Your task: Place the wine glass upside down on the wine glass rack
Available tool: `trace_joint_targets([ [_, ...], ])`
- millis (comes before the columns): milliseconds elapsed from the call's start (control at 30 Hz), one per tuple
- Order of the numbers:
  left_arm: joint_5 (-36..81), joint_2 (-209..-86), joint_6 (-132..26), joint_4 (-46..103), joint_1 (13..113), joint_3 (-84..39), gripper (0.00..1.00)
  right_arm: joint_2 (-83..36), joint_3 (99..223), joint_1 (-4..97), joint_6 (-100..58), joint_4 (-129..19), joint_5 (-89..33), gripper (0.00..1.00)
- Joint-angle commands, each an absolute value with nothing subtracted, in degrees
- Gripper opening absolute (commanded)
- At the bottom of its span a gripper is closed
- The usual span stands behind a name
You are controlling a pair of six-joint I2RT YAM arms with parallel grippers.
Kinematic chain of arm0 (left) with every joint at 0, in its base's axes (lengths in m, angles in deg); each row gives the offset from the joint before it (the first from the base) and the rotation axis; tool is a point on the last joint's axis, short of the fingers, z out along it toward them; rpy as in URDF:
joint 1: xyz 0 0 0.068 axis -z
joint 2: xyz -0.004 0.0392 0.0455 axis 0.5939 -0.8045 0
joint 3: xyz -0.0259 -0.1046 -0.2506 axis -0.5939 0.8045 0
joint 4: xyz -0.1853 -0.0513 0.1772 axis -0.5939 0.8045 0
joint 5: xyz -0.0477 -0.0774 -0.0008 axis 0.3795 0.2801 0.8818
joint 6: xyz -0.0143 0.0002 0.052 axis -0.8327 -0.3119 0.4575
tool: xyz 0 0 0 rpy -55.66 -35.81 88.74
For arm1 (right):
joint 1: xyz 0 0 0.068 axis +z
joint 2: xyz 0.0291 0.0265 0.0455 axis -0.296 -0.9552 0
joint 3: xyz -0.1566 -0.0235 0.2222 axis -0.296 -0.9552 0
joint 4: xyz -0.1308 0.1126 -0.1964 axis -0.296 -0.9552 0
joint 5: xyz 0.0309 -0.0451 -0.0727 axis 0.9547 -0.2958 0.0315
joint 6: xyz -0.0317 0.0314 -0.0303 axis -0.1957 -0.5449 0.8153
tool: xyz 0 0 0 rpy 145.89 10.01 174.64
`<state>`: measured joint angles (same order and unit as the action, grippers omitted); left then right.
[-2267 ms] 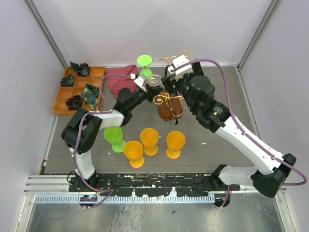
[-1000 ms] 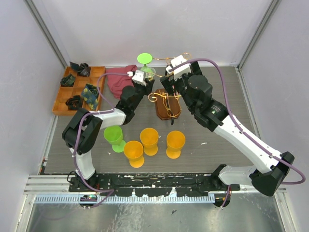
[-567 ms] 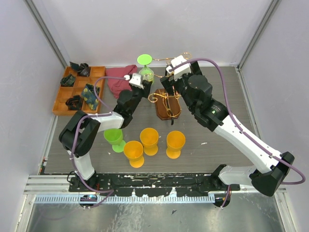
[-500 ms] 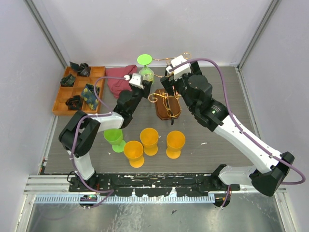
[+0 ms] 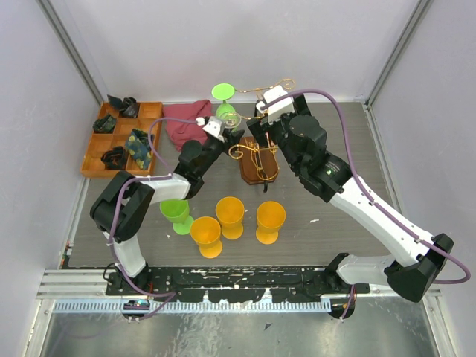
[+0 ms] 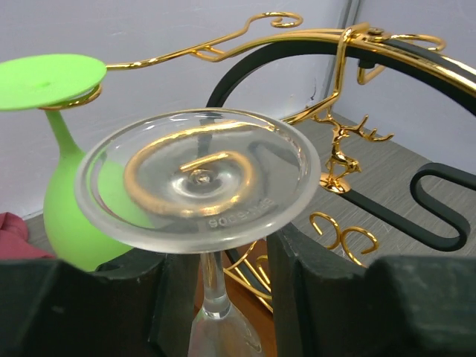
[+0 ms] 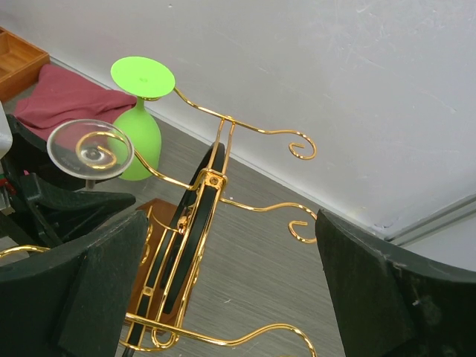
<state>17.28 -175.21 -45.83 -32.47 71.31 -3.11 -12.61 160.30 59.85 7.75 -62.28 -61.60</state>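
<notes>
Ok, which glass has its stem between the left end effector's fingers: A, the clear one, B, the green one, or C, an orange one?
A: the clear glass stands foot-up with its stem inside the left end effector; the green glass hangs beside it.

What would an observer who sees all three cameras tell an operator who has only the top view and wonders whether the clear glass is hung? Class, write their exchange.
Operator: From above I can't judge height. Is the clear wine glass on the wine glass rack?
Observer: In the left wrist view it is upside down, stem pointing down, with one of the rack's gold scrolls showing through its foot.
Operator: Is the left gripper clamping it?
Observer: No. Its fingers stand either side of the stem, with a visible gap beside it.
</notes>
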Motion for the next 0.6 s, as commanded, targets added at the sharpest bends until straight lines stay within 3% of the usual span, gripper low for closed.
trace_joint_targets([
  [0, 18.45, -174.58, -44.61, -34.10, 71.68, -4.93, 0.49, -12.57, 160.53, 59.73, 7.08, -60.32, -61.53, 1.00],
  [300, 15.50, -170.20, -42.48, -29.89, 71.68, -2.01, 0.56, -13.31, 161.06, 59.64, 7.58, -60.32, -61.57, 1.00],
  [567, 14.02, -161.24, -39.48, -17.07, 71.72, 0.35, 0.63, -13.82, 162.87, 59.63, 7.26, -61.47, -61.06, 1.00],
])
